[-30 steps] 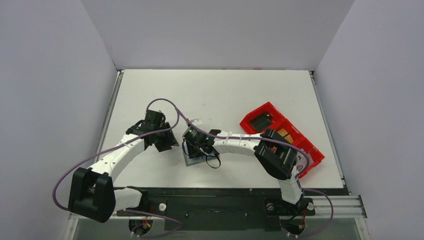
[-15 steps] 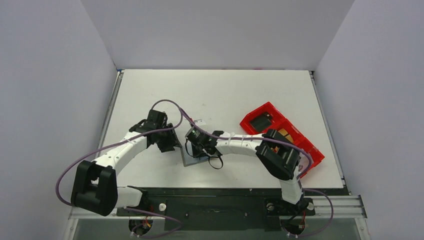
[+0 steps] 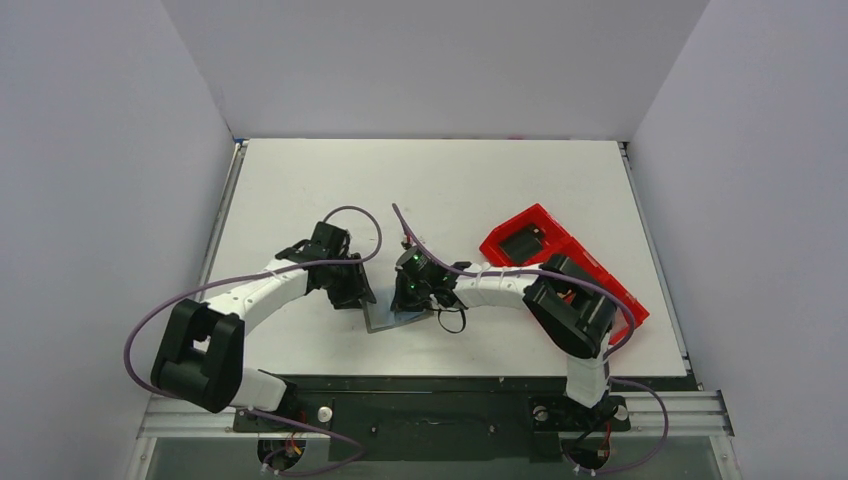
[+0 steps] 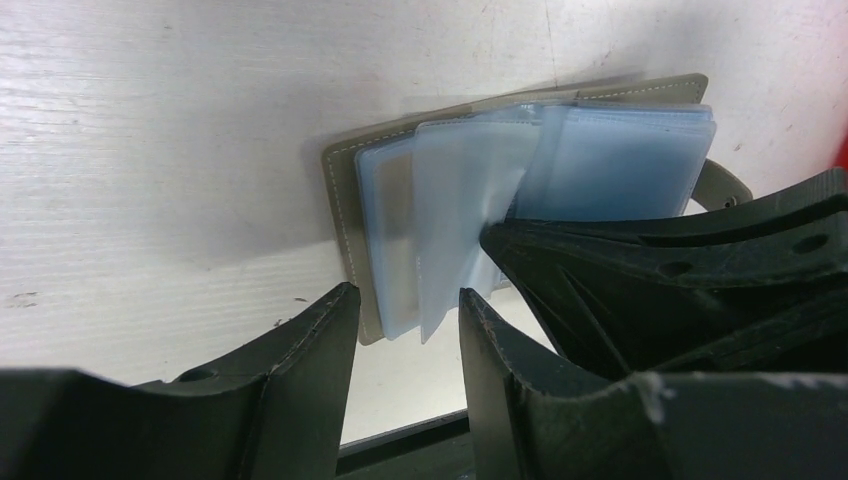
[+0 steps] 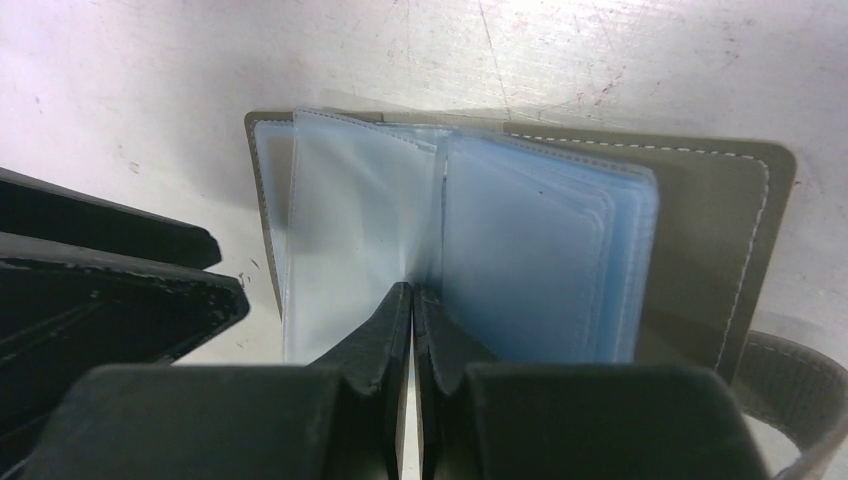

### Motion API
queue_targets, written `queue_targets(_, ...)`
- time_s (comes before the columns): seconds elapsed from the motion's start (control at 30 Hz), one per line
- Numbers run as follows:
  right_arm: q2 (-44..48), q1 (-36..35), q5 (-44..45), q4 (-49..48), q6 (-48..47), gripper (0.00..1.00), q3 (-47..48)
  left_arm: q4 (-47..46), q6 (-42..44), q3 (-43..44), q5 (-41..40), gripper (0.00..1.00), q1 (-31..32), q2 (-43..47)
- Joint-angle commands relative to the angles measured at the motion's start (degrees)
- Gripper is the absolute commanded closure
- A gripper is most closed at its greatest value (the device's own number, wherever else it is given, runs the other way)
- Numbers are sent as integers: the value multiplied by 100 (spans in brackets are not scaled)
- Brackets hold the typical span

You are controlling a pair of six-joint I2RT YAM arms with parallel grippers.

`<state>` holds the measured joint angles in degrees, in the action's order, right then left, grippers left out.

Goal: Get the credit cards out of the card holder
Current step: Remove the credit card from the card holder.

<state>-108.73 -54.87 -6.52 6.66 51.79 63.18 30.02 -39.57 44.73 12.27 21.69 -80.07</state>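
Observation:
The card holder [image 3: 385, 318] lies open near the table's front edge, grey cover down, blue-grey plastic sleeves up. My right gripper [image 5: 411, 292] is shut, its tips at the fold between the sleeves [image 5: 540, 260]; I cannot tell whether a sleeve is pinched. One translucent sleeve [image 4: 460, 200] stands raised beside the right gripper's fingers [image 4: 620, 290]. My left gripper [image 4: 405, 300] is open just short of the holder's near left corner [image 4: 345, 200], touching nothing. The tab [image 5: 790, 370] sticks out at the holder's right. No credit cards show in any view.
A long red tray [image 3: 500, 240] lies at the right, with a black block [image 3: 522, 243] in its far compartment and the right arm's elbow over its middle. The table's front edge and black rail [image 3: 420, 385] run on the near side of both grippers.
The right gripper has closed and shifted right over the holder's fold. The left gripper has moved right, up to the holder's left edge, still open.

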Motion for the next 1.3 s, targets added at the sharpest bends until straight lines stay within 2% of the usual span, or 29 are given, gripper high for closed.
queue_targets(0.0,-59,74,-141,103,90,100,-356,-319,67,216,159,61,137,-178)
queue_targets(0.17,-77,106,-207,13,120,100,-409,-428,8,269,205,62,259,-321)
queue_targets(0.6,-54,135,-225,-3,122,100,-409,-647,-78,227,189,70,406,-637)
queue_targets(0.73,5,135,-212,6,113,100,-426,-710,-99,209,207,77,422,-686)
queue_targets(0.83,81,135,-197,71,85,100,-389,-688,-114,228,192,91,423,-666)
queue_targets(0.9,177,130,-159,174,45,96,-316,-624,-112,255,139,97,423,-600)
queue_targets(0.97,309,120,-113,313,-22,83,-219,-550,-108,277,90,100,416,-520)
queue_targets(1.03,464,91,-40,482,-91,75,-83,-469,-78,310,30,100,415,-441)
queue_targets(1.17,830,57,87,785,-199,67,174,-311,-24,342,-63,100,421,-269)
queue_targets(1.27,1036,60,203,965,-260,64,308,-224,-9,357,-81,100,450,-108)
